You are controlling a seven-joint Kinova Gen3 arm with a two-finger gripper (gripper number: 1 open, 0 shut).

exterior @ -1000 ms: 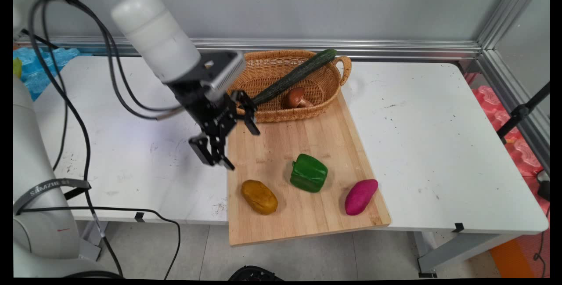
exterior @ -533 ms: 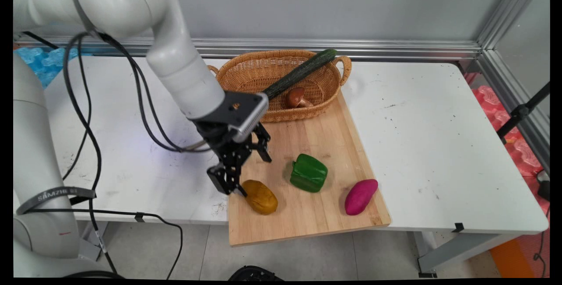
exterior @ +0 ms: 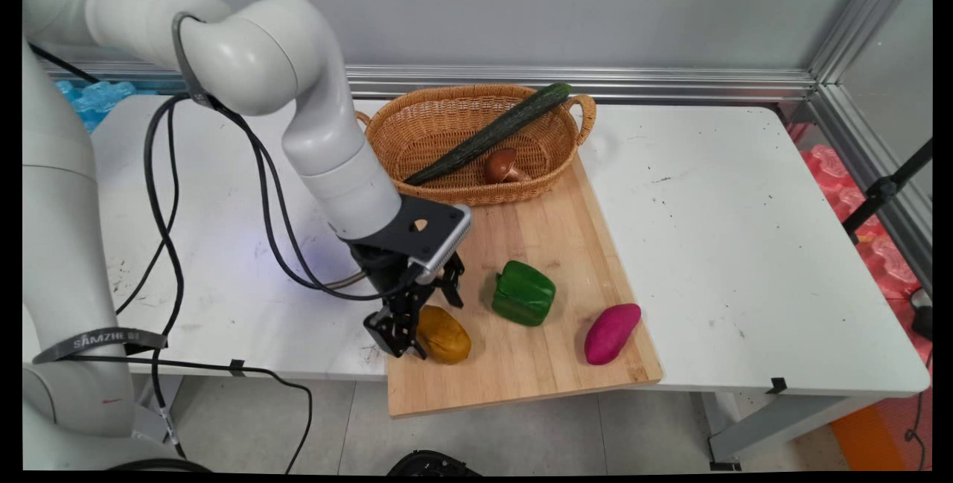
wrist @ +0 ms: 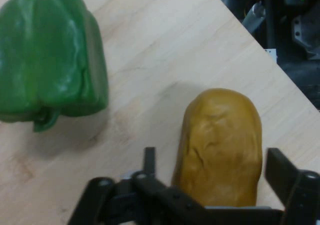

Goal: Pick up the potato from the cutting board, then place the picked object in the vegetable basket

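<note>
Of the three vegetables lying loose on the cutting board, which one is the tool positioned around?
The brown potato: the open tool straddles it, one finger on each side. The green pepper and the purple sweet potato lie apart, further right on the board.

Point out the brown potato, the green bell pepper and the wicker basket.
brown potato [wrist: 220, 145], hand view, middle of its skin.
green bell pepper [exterior: 523, 292], main view, top face.
oval wicker basket [exterior: 476, 196], main view, near wall.

A wooden cutting board [exterior: 551, 245] on the white table [exterior: 744, 245] bears a yellow-brown potato [exterior: 445, 334], a green bell pepper [exterior: 523, 292] and a purple sweet potato [exterior: 612, 333], while the wicker basket [exterior: 417, 126] at its far end holds a cucumber [exterior: 491, 133] and a mushroom [exterior: 502, 165].
</note>
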